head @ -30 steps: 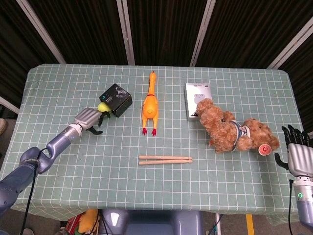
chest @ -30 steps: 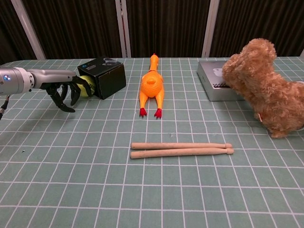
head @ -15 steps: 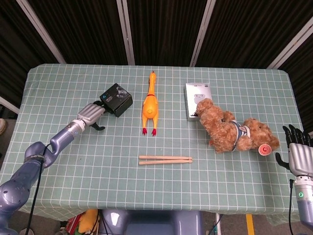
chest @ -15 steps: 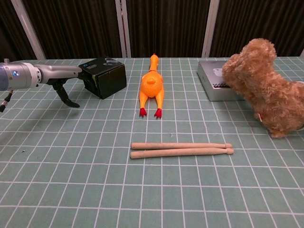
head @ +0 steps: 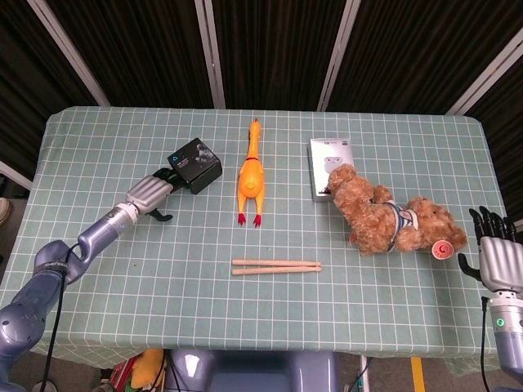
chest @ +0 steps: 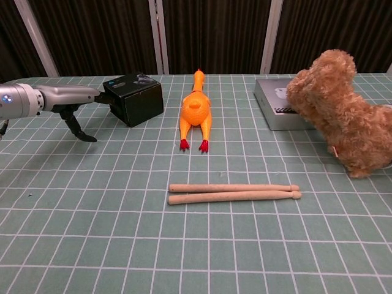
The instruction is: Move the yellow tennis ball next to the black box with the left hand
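The yellow tennis ball shows in neither view. The black box [head: 194,163] [chest: 133,98] stands at the table's back left. My left hand [head: 152,194] [chest: 72,103] lies just left of it, fingers stretched flat with their tips at the box's left face and the thumb hanging down to the cloth. Nothing shows in this hand; the spot behind and under its fingers is hidden. My right hand [head: 493,250] stands at the table's right edge, fingers apart and holding nothing, and is outside the chest view.
An orange rubber chicken [head: 250,175] [chest: 195,113] lies right of the box. Two wooden drumsticks [head: 276,266] [chest: 234,193] lie mid-table. A brown teddy bear [head: 391,216] [chest: 343,110] and a grey box [head: 328,163] [chest: 277,107] sit at the right.
A second ago the ball lay in sight between the left hand's curled fingers and the box. The fingers have since straightened toward the box, and the ball has gone out of sight.
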